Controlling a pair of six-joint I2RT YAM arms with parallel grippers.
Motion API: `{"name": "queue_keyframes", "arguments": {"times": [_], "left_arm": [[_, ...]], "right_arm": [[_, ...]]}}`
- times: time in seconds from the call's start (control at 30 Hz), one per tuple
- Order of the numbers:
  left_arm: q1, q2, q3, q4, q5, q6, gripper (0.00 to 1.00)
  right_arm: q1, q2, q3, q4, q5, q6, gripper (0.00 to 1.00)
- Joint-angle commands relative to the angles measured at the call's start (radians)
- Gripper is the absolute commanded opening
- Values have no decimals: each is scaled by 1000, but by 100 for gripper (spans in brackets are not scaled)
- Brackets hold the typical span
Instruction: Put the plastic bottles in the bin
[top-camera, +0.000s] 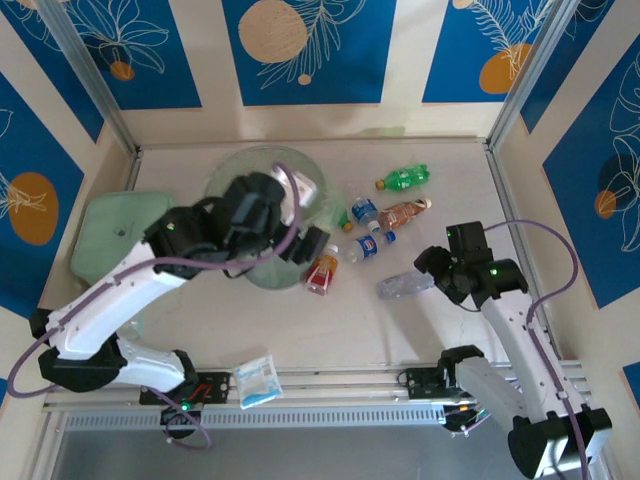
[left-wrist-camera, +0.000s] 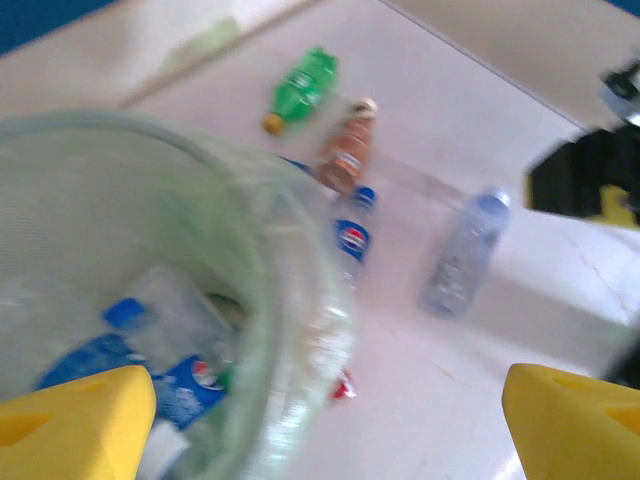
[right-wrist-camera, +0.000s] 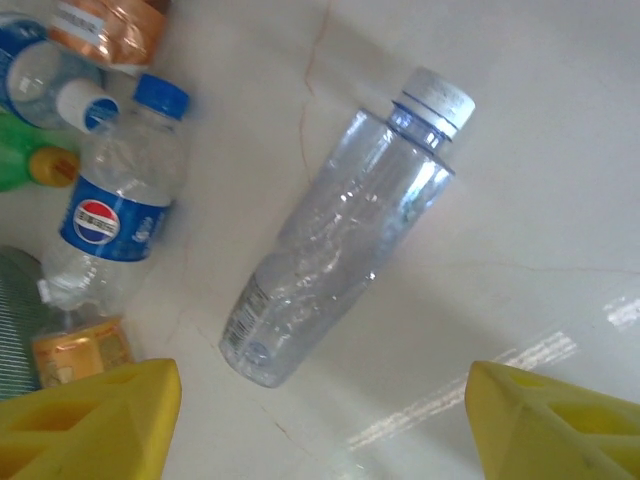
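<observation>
The round pale-green bin (top-camera: 243, 161) stands left of centre, half hidden under my left arm. My left gripper (top-camera: 308, 244) hangs open and empty over the bin's right rim (left-wrist-camera: 290, 250); blue-labelled bottles (left-wrist-camera: 160, 375) lie inside. To the right of the bin lie a green bottle (top-camera: 403, 179), a brown-labelled one (top-camera: 405, 214), two blue-labelled ones (top-camera: 365, 212) (top-camera: 368, 246) and a red-labelled one (top-camera: 322, 272). A clear bottle (right-wrist-camera: 340, 240) lies apart from them. My right gripper (right-wrist-camera: 320, 430) is open just above its cap end, not touching it.
A flat pale-green lidded box (top-camera: 115, 235) sits at the far left. A blue-white sachet packet (top-camera: 257, 380) lies by the metal rail (top-camera: 350, 385) at the front edge. Walls close in the table on three sides.
</observation>
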Motion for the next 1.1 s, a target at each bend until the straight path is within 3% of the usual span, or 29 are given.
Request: {"name": "queue_keyframes", "arguments": {"times": [0.0, 0.1, 0.3, 0.67, 1.07], "left_arm": [[-83, 12, -129, 78, 41, -46, 89], [-169, 30, -220, 144, 35, -57, 90], [-237, 84, -360, 247, 82, -128, 90], [-241, 172, -522, 369, 104, -211, 89], [-241, 157, -563, 368, 99, -226, 89]], "right_arm": [[26, 22, -42, -26, 45, 93, 77], [38, 69, -59, 24, 22, 115, 77], [52, 219, -50, 123, -23, 148, 80], [45, 439, -7, 189, 30, 212, 81], [-96, 618, 17, 303, -22, 153, 77]]}}
